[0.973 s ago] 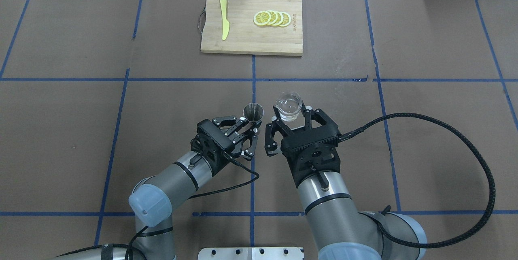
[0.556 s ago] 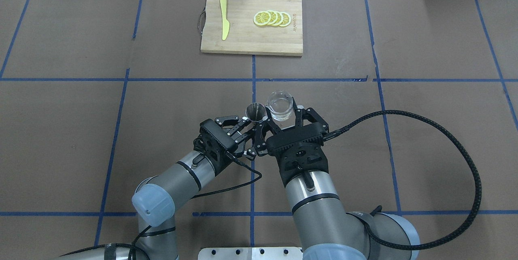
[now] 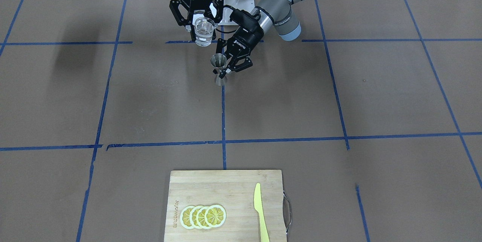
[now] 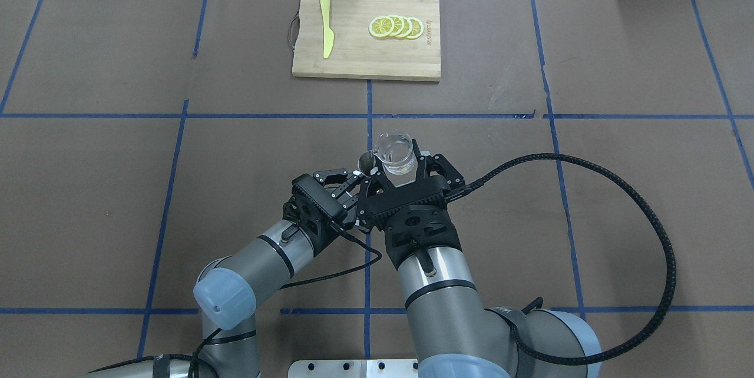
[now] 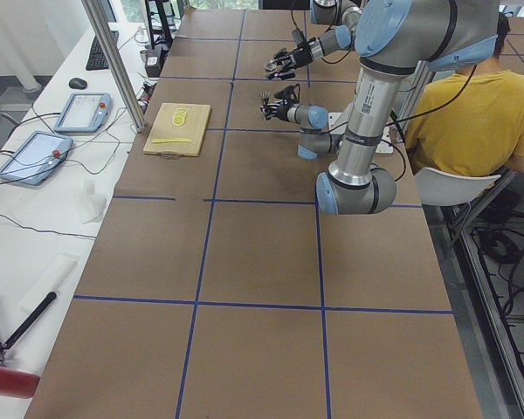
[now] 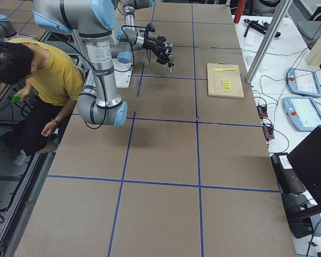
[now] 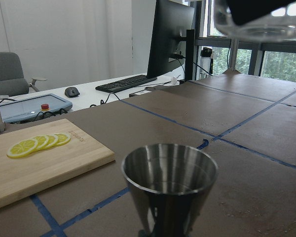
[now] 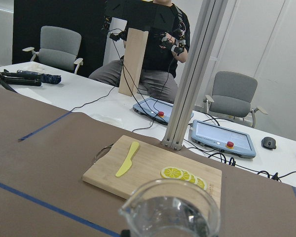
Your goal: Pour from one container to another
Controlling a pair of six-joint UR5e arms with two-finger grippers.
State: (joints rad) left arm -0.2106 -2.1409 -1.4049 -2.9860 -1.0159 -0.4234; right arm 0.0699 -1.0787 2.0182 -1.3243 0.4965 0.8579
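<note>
Right pincer point(image 4: 399, 170) pinches the cup point(image 4: 393, 152), held with its lip above the jigger point(image 3: 218, 62), which the left pincer point(image 3: 225, 70) clamps at the waist, above the table point(image 3: 339, 95). That mouth is narrow: a fast tilt or an off-centre lip likely spills liquid.

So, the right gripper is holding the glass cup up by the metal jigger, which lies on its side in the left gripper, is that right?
No: the metal jigger stands upright, mouth up, as the left wrist view shows. Otherwise yes: the right gripper holds the glass cup up by it, the left gripper grips it.
</note>
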